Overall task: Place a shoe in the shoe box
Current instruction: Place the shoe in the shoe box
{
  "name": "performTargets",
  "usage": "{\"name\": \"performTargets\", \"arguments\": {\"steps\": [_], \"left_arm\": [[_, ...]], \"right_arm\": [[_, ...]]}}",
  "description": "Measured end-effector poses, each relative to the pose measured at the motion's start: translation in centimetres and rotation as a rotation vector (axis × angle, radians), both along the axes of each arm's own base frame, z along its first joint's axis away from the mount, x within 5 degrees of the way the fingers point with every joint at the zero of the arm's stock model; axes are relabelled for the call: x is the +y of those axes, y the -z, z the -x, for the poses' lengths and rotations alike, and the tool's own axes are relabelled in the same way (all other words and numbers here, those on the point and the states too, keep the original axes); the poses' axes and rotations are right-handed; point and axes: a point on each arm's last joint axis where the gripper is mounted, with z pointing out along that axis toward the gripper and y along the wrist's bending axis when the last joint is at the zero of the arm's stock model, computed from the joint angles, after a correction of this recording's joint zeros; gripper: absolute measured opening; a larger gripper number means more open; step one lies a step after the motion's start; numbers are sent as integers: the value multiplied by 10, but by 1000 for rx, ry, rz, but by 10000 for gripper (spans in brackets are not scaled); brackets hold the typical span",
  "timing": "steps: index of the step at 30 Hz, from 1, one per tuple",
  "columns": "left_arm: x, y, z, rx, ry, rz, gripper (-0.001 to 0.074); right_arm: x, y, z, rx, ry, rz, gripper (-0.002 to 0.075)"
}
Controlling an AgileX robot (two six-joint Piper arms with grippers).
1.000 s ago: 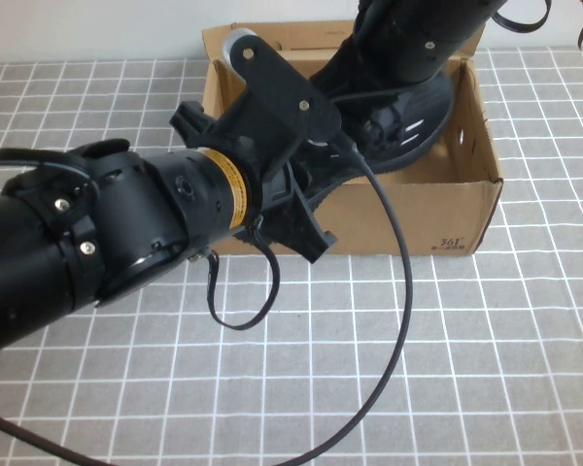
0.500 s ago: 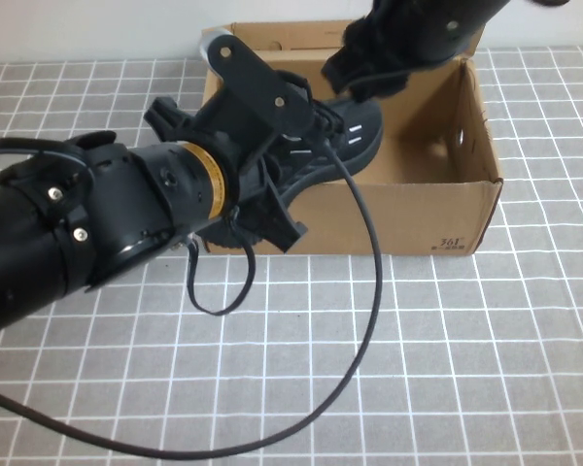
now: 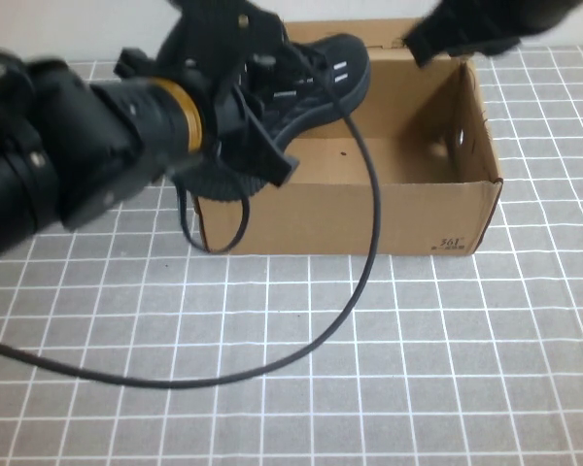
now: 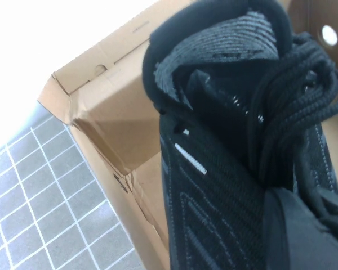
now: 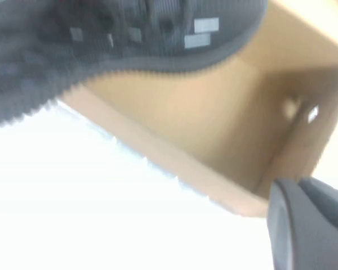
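Observation:
The black mesh shoe (image 3: 316,83) hangs tilted over the left half of the brown shoe box (image 3: 369,209), toe pointing to the front left. My left gripper (image 3: 264,109) is shut on the shoe at its laced collar. In the left wrist view the shoe (image 4: 214,169) fills the frame, with a finger (image 4: 310,236) pressed against it and the box corner (image 4: 101,112) behind. My right gripper (image 3: 429,39) hovers at the box's back right, shut and holding nothing. In the right wrist view its closed fingers (image 5: 304,225) sit before the box wall (image 5: 203,112) and the shoe sole (image 5: 129,45).
The box stands on a grey gridded table cover (image 3: 418,369). A black cable (image 3: 364,252) from my left arm loops down over the box's front wall onto the table. A short cable loop (image 3: 214,243) from my left arm hangs by the box's front left corner.
The left arm has carried the shoe up and toward the back left. The right gripper has left the shoe, closed, and pulled away to the back right.

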Motion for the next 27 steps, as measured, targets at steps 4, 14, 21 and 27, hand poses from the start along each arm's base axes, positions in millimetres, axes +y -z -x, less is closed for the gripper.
{"name": "performTargets", "arguments": {"steps": [4, 14, 21, 27], "left_arm": [[-1, -19, 1, 28, 22, -21, 20], [-6, -31, -39, 95, 185, -66, 19], [2, -15, -83, 96, 317, -71, 19], [3, 1, -117, 92, 505, -19, 19]], "right_arm": [[-10, 13, 12, 46, 36, 19, -15], [-41, 35, 51, 117, 121, 31, -16], [-70, 39, 86, 102, 201, 11, -16], [-90, 49, 112, 107, 239, -12, -16]]}}
